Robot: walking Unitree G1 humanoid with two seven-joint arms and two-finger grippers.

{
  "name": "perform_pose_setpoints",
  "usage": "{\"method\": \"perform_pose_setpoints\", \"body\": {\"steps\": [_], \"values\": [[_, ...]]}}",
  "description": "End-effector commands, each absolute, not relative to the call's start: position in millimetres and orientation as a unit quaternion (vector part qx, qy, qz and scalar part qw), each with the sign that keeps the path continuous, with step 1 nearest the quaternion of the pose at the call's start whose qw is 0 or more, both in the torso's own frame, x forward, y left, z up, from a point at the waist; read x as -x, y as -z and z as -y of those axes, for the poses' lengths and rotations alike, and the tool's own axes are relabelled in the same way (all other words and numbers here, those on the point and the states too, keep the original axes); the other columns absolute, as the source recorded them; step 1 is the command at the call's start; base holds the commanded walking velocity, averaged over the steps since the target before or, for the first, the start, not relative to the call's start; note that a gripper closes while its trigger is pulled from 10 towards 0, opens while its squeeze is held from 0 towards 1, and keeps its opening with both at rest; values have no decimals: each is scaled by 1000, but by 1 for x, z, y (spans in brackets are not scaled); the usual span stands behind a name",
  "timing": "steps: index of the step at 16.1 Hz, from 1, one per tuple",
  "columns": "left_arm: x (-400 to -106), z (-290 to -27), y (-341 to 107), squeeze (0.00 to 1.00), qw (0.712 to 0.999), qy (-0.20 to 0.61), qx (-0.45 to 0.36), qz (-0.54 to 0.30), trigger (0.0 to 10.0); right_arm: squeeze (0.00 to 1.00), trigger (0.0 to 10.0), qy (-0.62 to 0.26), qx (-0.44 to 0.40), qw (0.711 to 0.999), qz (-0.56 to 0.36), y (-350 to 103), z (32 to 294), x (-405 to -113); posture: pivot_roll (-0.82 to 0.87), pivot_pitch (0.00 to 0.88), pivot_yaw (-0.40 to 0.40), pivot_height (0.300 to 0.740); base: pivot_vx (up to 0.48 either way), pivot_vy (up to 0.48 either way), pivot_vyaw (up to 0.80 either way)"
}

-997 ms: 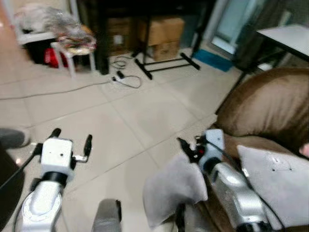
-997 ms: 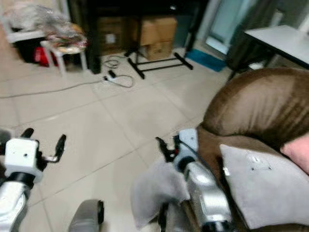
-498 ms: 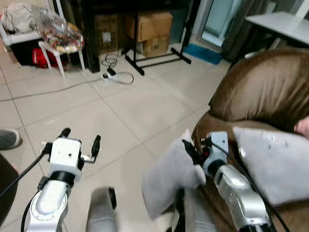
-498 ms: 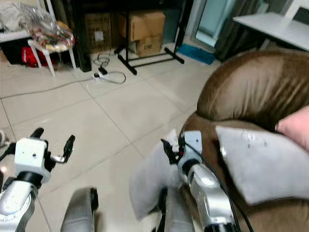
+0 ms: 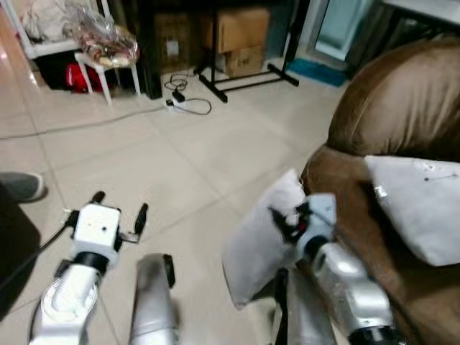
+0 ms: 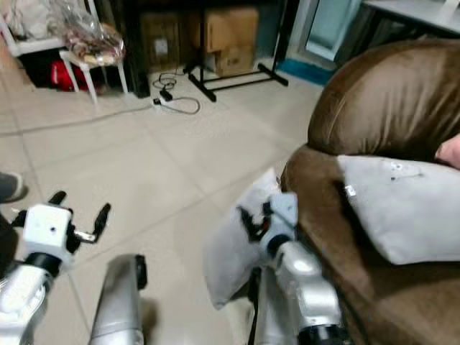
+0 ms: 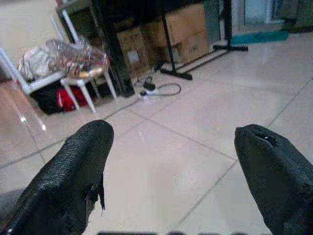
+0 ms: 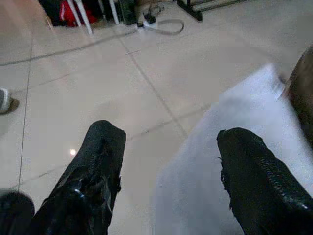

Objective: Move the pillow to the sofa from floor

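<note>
One grey pillow [image 5: 260,228] against sofa [image 5: 388,129], beside right gripper [image 5: 286,219].

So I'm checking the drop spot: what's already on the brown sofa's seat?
A light grey pillow lies on the brown sofa seat. The seat beneath it is covered; the second grey pillow leans against the sofa's front.
</note>
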State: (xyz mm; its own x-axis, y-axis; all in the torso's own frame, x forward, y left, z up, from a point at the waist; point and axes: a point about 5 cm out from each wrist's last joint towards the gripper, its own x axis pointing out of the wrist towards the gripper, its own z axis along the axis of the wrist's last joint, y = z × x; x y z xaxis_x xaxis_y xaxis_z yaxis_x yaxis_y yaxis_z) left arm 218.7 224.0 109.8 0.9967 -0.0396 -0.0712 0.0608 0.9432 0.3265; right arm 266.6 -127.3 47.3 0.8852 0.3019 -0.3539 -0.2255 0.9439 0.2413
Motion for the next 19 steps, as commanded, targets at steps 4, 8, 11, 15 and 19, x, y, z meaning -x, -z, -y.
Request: {"method": "perform_pose_setpoints", "body": {"steps": [4, 8, 11, 15, 19], "values": [[-225, -220, -117, 224, 982, 78, -167, -25, 10000, 1000, 10000, -112, -111, 972, -174, -54, 130, -286, 99, 0, -92, 432, 0, 0, 0], [-223, -208, -119, 224, 970, 175, -166, -36, 10000, 1000, 10000, -63, -99, 980, -160, -57, 130, -315, 114, 0, -80, 432, 0, 0, 0], [-218, -204, -119, 224, 955, 233, -174, -56, 10000, 678, 10000, -19, -30, 981, -192, -50, 135, -330, 127, 0, -71, 432, 0, 0, 0], [-202, -199, -124, 224, 931, 308, -177, -81, 10000, 0, 10000, 36, 9, 976, -215, -45, 144, -339, 158, 67, -56, 432, 0, 0, 0], [-185, -197, -125, 220, 913, 355, -169, -112, 10000, 0, 10000, 45, -7, 968, -247, -31, 140, -333, 167, 174, -46, 432, 0, 0, 0]]}}
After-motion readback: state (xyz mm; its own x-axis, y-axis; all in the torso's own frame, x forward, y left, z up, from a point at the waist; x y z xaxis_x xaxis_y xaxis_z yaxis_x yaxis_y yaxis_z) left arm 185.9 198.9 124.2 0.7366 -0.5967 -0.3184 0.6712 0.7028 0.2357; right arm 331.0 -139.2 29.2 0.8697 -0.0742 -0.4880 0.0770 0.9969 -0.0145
